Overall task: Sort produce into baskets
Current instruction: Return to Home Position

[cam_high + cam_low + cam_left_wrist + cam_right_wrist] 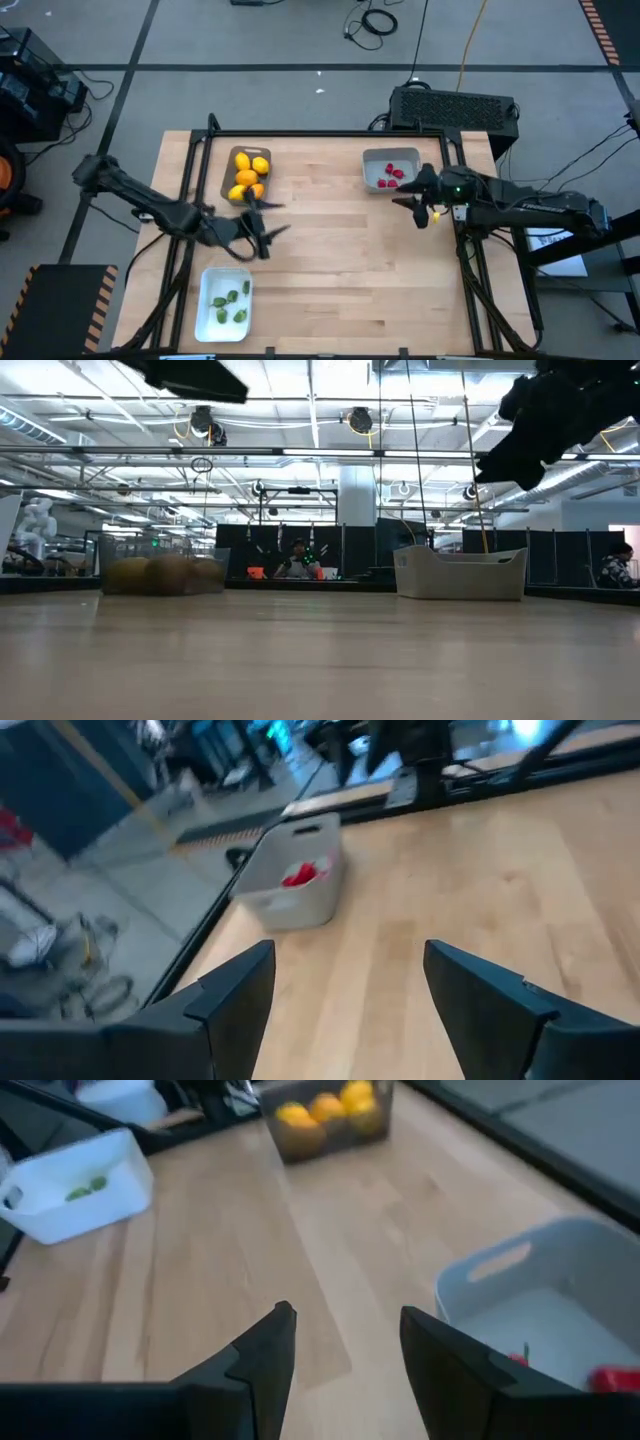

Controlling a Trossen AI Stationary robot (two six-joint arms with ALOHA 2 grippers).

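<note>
Three baskets stand on the wooden table. The brown-grey basket (228, 172) at the far left holds yellow and orange fruits (249, 176). Red pieces (391, 176) lie in the grey basket (372, 160) at the far right, and green pieces (231, 303) lie in the white basket (208, 318) at the near left. My left gripper (272, 220) hovers open just near of the brown-grey basket, with nothing between its fingers (350, 955). My right gripper (408, 202) hovers open beside the grey basket's near edge and is also empty (347, 1315).
A black frame rail (330, 133) runs along the table's far edge, and upright posts stand at the sides. The bare wood of the table's middle and near right (360, 270) lies between the baskets. A dark box (455, 108) sits beyond the far right corner.
</note>
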